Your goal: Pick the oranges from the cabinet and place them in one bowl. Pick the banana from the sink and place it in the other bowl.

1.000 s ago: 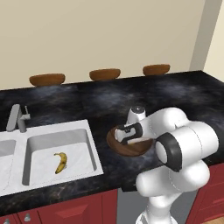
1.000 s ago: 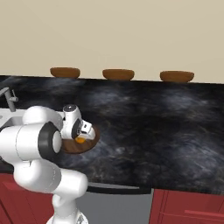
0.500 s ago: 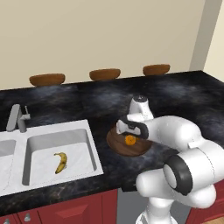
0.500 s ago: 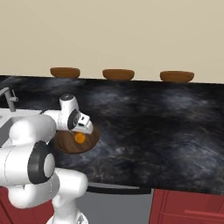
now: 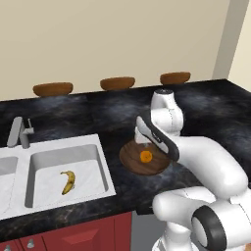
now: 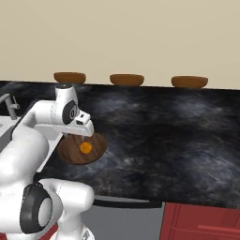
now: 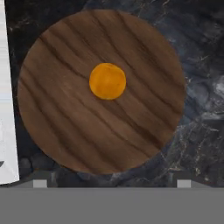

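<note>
Now one orange lies near the middle of the wooden bowl, with bare wood all round it and nothing touching it. From the hand view the bowl's full round rim shows, dark counter lying past it on the right and a pale strip of the sink edge close along the left. The gripper hangs above the bowl with its fingers spread wide and nothing between them; only their tips show at the bottom of that view.

From the left base view the bowl sits on the black counter just right of the sink, partly covered by the arm, with the orange peeking out beside the hand. This view also shows the banana lying on the floor of the right basin, well apart from the walls, and the faucet at the far left.

From the right base view the bowl and orange sit below the gripper, and a wide stretch of counter lies to the right. Three brown stool tops line the far edge.
</note>
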{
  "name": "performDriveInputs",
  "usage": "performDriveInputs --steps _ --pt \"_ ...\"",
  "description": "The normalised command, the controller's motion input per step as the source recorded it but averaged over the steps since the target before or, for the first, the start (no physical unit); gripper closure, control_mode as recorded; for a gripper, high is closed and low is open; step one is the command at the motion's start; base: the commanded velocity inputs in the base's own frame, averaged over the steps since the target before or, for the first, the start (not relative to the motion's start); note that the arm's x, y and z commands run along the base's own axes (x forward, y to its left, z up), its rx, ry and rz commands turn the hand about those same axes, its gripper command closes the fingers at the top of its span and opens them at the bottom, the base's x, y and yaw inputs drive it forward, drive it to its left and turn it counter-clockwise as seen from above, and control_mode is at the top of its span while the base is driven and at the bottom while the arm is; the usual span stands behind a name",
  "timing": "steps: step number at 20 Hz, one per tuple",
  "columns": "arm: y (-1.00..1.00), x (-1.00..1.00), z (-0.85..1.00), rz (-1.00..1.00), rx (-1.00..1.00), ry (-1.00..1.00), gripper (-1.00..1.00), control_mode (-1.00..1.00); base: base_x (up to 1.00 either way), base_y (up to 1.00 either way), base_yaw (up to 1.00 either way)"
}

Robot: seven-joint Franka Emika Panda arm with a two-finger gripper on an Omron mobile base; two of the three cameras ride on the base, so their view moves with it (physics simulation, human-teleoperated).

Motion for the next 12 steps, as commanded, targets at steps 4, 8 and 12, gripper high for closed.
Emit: performDriveInputs --steps 4,8,12 --pt "0.00 -0.66 0.83 0.04 0.00 0.00 -1.00 -1.00 0.00 0.00 0.00" --pt "0.02 -0.55 0.85 0.05 0.00 -0.12 -1.00 -1.00 0.00 0.00 0.00" --pt "0.02 -0.63 0.71 0.00 0.00 -0.22 -1.00 -1.00 0.00 0.00 0.00"
